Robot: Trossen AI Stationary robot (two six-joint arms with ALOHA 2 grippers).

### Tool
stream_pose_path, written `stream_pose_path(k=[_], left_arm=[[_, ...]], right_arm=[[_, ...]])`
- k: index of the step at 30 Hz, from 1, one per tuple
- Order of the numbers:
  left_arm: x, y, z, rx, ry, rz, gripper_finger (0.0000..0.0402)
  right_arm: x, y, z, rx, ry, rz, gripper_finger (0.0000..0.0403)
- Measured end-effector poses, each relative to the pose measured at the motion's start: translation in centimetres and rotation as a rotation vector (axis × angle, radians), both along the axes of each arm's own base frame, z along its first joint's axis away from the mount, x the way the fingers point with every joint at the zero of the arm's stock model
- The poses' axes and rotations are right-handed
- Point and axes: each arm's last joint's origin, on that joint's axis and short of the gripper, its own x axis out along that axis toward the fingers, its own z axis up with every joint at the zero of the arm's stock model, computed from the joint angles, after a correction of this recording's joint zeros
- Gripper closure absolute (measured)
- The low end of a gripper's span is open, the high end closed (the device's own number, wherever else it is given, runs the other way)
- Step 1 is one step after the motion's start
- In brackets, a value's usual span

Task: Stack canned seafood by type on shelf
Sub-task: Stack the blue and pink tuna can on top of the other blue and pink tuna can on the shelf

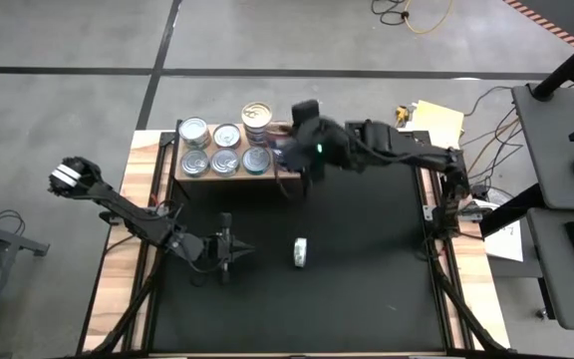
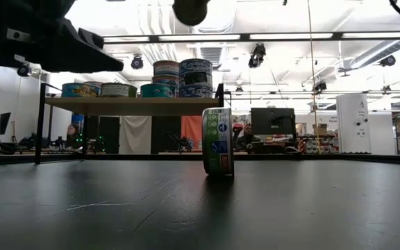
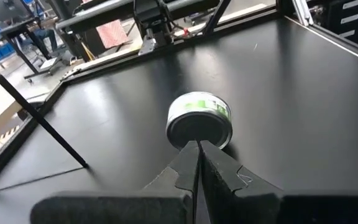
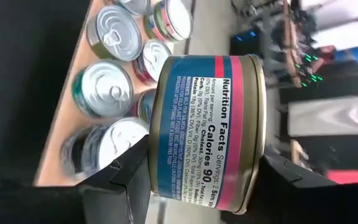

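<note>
The shelf (image 1: 267, 176) is a light wooden stand at the table's far edge, with several tins (image 1: 225, 160) on its top; one stack has a gold top (image 1: 256, 115). My right gripper (image 1: 293, 150) hovers over the shelf's right end, shut on a blue tin with a pink band (image 4: 207, 124). One green-and-white tin (image 1: 300, 252) stands on its curved side on the black table. My left gripper (image 1: 247, 249) is shut and points level at that tin's flat face (image 3: 194, 127), a short gap away. My right gripper pinches the blue tin between its two fingers, one on each flat end (image 4: 154, 168). The label side (image 4: 229, 124) faces the wrist camera. The tin is lifted clear, above the tins on the shelf (image 4: 67, 118).
The shelf top stands raised on thin dark legs (image 2: 42, 125). Wooden side strips (image 1: 128, 199) and metal rails border the black mat. Bare mat lies to the right of the standing tin (image 2: 218, 151) and along the near edge.
</note>
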Motion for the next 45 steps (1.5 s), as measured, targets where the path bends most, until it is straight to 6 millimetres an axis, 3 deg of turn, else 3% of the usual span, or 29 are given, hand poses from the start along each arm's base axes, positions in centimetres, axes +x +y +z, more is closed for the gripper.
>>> stream_pose_path(k=[5, 8, 13, 25, 45], left_arm=[[0.3, -0.2, -0.3, -0.091, -0.015, 0.024, 0.0401], [0.6, -0.3, 0.5, -0.167, -0.100, 0.027, 0.0401], [0.6, -0.3, 2.1, -0.183, -0.225, 0.009, 0.0401], [0.1, -0.1, 3.2, -0.176, -0.277, 0.002, 0.0401], [0.1, -0.1, 3.3, -0.177, -0.279, 0.001, 0.0401]], right_arm=[[0.6, -3.8, 0.1, -0.043, -0.042, 0.013, 0.0220], [1.4, -5.0, -0.3, -0.108, -0.061, 0.064, 0.0220], [2.5, -6.0, -1.7, -0.167, -0.049, 0.138, 0.0220], [3.7, -8.8, -4.6, -0.320, -0.029, 0.151, 0.0220], [3.5, -12.8, -7.2, -0.353, -0.076, 0.244, 0.0220]])
